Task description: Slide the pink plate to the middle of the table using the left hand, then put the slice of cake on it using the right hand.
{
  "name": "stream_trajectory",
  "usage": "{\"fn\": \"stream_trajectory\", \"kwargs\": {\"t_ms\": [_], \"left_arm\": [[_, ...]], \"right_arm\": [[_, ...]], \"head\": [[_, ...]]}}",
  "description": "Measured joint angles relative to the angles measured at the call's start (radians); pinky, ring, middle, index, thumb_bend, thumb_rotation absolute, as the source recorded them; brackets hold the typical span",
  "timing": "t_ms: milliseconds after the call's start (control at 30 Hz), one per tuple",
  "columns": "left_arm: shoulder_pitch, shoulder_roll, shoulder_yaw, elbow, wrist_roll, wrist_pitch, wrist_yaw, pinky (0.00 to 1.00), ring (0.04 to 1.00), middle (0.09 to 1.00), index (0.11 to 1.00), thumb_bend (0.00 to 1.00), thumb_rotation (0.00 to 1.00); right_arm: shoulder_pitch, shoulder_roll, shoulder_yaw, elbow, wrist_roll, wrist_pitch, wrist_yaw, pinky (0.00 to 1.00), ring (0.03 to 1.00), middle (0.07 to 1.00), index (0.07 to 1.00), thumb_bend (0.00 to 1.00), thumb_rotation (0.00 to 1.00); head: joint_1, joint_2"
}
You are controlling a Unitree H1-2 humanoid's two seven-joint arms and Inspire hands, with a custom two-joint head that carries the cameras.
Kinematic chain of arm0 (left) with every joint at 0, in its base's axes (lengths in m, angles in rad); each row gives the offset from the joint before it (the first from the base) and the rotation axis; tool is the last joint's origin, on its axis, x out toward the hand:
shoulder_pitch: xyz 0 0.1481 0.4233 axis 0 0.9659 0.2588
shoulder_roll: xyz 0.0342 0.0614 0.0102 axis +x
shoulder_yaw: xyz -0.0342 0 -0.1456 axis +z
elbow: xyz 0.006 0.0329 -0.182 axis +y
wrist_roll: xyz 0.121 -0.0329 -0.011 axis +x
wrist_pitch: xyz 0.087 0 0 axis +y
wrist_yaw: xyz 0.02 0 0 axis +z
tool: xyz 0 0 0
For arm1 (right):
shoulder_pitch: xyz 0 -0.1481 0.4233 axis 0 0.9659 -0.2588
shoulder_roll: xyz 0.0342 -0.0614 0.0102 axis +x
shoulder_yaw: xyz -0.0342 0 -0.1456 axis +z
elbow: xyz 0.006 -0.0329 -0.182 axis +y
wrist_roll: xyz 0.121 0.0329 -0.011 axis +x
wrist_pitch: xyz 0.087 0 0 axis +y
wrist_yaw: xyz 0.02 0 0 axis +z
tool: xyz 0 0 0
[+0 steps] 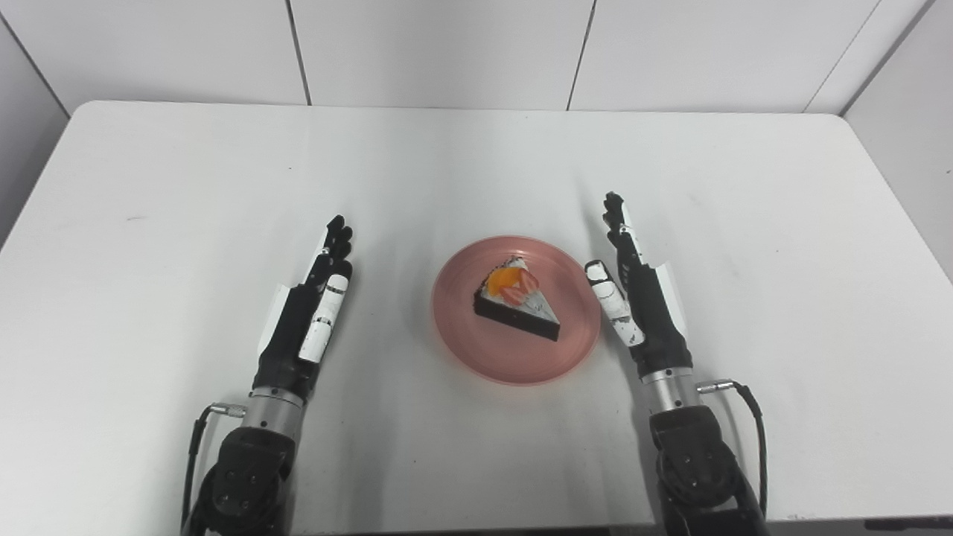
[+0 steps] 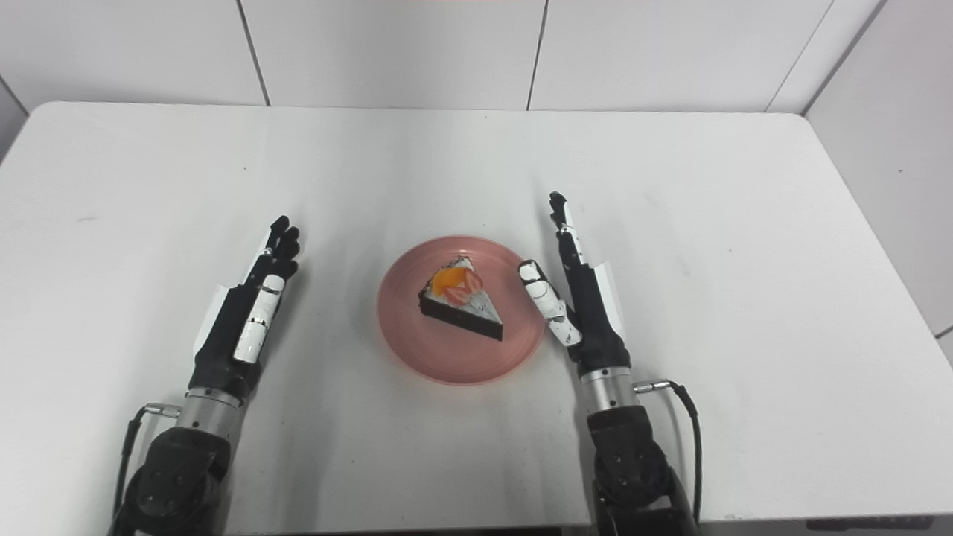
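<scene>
The pink plate (image 1: 461, 335) lies near the middle of the white table (image 1: 149, 186), toward the front. On it rests a slice of dark cake (image 1: 516, 298) with white icing, strawberry and orange pieces on top. My right hand (image 1: 637, 298) stands open just right of the plate's rim, fingers straight and pointing away, thumb close to the rim, holding nothing. My left hand (image 1: 309, 313) is open too, a hand's width left of the plate, fingers stretched forward and empty.
White wall panels (image 1: 447, 45) rise behind the table's far edge. A grey side wall (image 1: 908, 112) closes in on the right. Cables hang from both wrists near the table's front edge (image 1: 476, 525).
</scene>
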Motion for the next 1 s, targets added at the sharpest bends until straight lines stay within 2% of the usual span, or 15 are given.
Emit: {"fn": "stream_trajectory", "kwargs": {"t_ms": [200,400,733,1000], "left_arm": [[0.000,0.000,0.000,-0.002,-0.001,0.007,-0.003,1.00,1.000,1.000,1.000,0.40,1.00],[-0.001,0.001,0.001,0.000,-0.004,0.007,-0.006,1.00,1.000,1.000,1.000,0.38,1.00],[-0.002,0.000,0.000,0.001,-0.022,0.008,-0.017,1.00,1.000,1.000,1.000,0.38,1.00],[-0.002,0.001,0.002,0.002,-0.024,0.008,-0.024,1.00,1.000,1.000,1.000,0.42,1.00]], "right_arm": [[0.011,0.000,0.003,-0.013,0.006,0.034,0.017,0.96,0.990,0.999,1.000,0.40,1.00],[0.010,0.001,0.005,-0.013,0.014,0.041,0.017,0.95,0.986,0.999,0.997,0.38,1.00],[0.010,0.001,0.007,-0.013,0.016,0.048,0.017,0.96,0.990,0.996,0.995,0.40,1.00],[0.010,0.004,0.011,-0.015,0.016,0.072,0.018,0.98,0.992,0.994,0.994,0.39,1.00]], "head": [[-0.014,-0.005],[-0.014,-0.017],[-0.011,-0.026],[-0.009,-0.034]]}}
